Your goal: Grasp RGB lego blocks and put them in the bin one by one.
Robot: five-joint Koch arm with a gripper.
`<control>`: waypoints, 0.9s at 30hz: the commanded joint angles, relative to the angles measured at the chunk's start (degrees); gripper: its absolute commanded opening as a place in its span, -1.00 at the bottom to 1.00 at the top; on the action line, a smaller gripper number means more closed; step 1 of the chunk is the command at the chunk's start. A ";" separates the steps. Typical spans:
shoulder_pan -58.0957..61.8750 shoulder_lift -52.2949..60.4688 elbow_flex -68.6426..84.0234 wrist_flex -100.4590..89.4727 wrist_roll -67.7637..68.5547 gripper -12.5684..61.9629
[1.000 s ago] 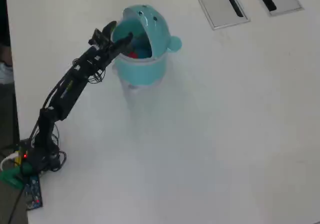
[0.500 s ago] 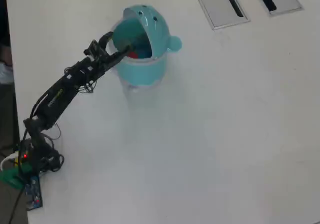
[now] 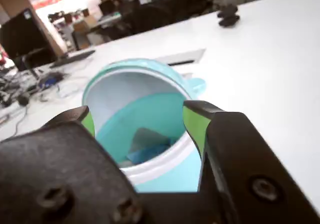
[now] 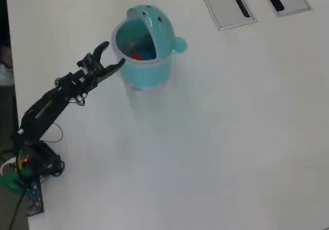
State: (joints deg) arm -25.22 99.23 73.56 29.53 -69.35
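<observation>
the gripper [image 4: 112,54] hangs just beside the bin [image 4: 145,71] with its jaws spread wide and nothing between them, and inside the open bin the overhead view shows a red block [image 4: 135,56] and a blue block [image 4: 146,51], while the yellow-green one cannot be made out. no loose block shows on the white table [image 4: 231,137], so the sound move looks like drawing the arm back level and clear of the rim, not clipping the raised lid [image 4: 154,21]. the cable slots [image 4: 252,1] and a dark object [image 3: 228,14] at the far edge sit well apart and block nothing.
</observation>
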 commanded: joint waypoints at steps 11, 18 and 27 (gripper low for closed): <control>3.78 12.74 13.18 -9.49 10.02 0.23; 6.50 18.02 21.80 -14.59 15.38 0.23; 7.65 23.82 31.20 -18.98 20.48 0.22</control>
State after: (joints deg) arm -17.84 121.03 106.79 16.44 -50.27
